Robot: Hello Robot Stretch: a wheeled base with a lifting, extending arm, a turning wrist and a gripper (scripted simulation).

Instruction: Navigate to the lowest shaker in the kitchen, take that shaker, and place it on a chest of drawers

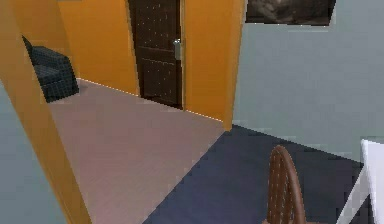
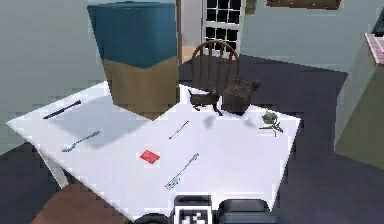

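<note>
The gripper (image 2: 158, 217) shows as a dark body at the arm side view's bottom edge, on both sides of a white marker square (image 2: 195, 209). Its far end is cut off by the edge, so I cannot tell whether it holds anything. Beyond it stands a white table (image 2: 230, 160). On the table's far side sit a dark squat pot-like thing (image 2: 238, 97) and a small grey-green thing (image 2: 270, 123). Nothing here has a shape I can name as a shaker.
A big box (image 2: 135, 55), blue above and tan below, stands on the table with cutlery (image 2: 182, 170), a pen (image 2: 60, 109) and a small red thing (image 2: 150, 156). A wooden chair (image 2: 213, 66) stands behind. Ahead are orange walls, a dark door (image 1: 157, 50), a blue armchair (image 1: 50, 70) and a chair back (image 1: 285, 190).
</note>
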